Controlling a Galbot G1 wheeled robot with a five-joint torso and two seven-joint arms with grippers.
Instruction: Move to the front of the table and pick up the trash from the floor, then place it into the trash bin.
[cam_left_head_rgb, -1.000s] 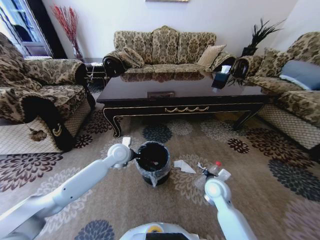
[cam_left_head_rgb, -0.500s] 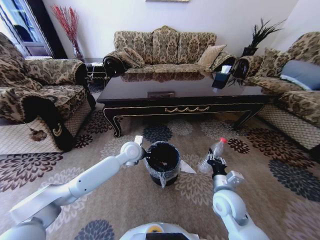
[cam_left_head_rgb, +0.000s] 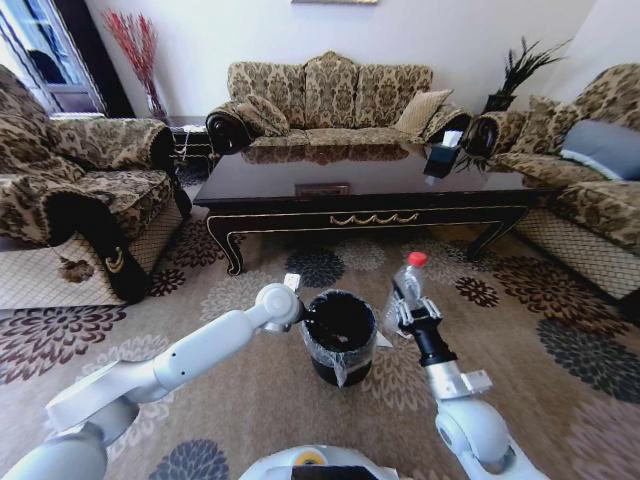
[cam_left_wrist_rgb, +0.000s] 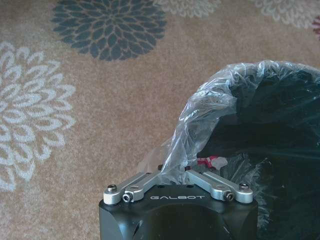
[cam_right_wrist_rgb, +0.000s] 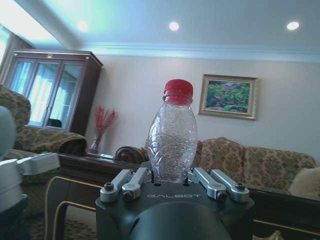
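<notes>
Bottle (cam_left_head_rgb: 407, 278) upright in right gripper (cam_left_head_rgb: 411, 312), left gripper (cam_left_head_rgb: 296, 306) clamping trash bin (cam_left_head_rgb: 340, 340) rim

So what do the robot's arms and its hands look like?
Both arms are smooth, rounded tubes in glossy white-grey, with fat round joints. The left arm ends in a rounded white wrist; the right arm has a black section near its wrist. Each end effector, left and right, is a black block with "GALBOT" written on it in pale letters and silver metal finger links fastened with small screws.

The floor (cam_left_head_rgb: 520, 370), a beige flowered carpet, is bearing the table (cam_left_head_rgb: 370, 190), the trash bin (cam_left_head_rgb: 340, 345) and a white paper scrap (cam_left_head_rgb: 381, 341) just beside it.
</notes>
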